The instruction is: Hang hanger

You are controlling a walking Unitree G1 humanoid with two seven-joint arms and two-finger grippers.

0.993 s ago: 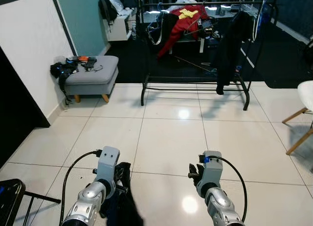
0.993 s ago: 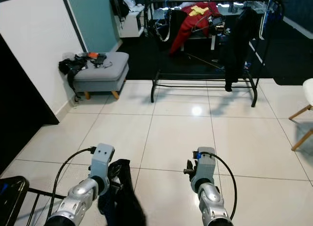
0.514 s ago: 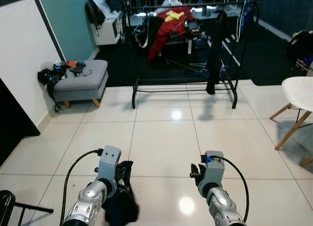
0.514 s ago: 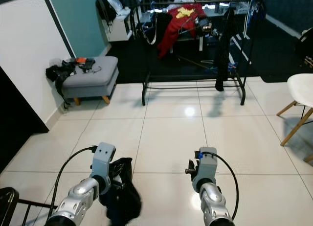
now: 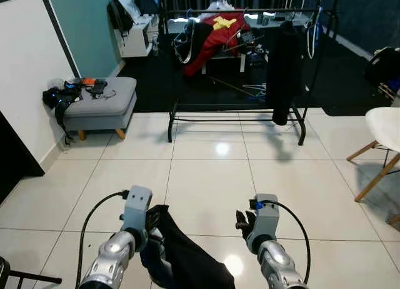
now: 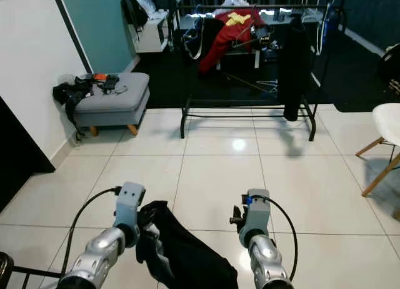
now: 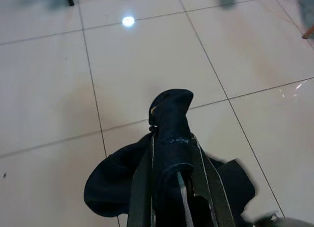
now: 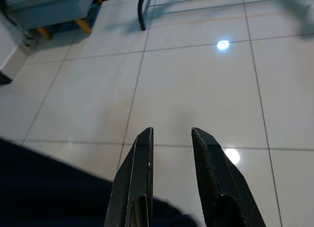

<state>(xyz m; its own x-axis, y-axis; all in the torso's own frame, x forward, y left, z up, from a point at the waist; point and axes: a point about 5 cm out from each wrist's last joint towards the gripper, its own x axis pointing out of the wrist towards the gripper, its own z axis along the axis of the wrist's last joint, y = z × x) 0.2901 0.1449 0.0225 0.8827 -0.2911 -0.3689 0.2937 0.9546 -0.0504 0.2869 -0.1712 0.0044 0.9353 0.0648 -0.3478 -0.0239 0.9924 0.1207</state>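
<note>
- Now the dark garment (image 5: 187, 258) trails out toward the right and lower edge of the head views, where half a second ago it hung bunched in a lump below the left gripper (image 7: 171, 153).
- The rack (image 5: 237, 107) sits a little nearer and more centred than before, because the camera has shifted; the black garment (image 5: 284, 70) on its rail now hangs broad and flat-on.
- The left gripper's fingers (image 7: 142, 187) are pressed in on the dark garment, with a fold of the cloth poking up between and past their tips; a thin metal wire (image 7: 182, 197), possibly the hanger's, shows against the cloth between the fingers.
- The right gripper (image 8: 170, 136) has its two fingers (image 8: 140, 173) spread a little apart, with tiled floor (image 8: 196, 79) and, low down, part of the dark garment seen through the gap; they touch nothing.
- The garment's edge lies below the right gripper in the right wrist view.
- Both arms reach forward low over the white tiles.
- Beyond, a grey ottoman (image 5: 100, 104) with black gear on it stands by the left wall, and a red garment (image 5: 215, 32) lies behind the rack.
- A white chair (image 5: 381, 136) stands at the right.
</note>
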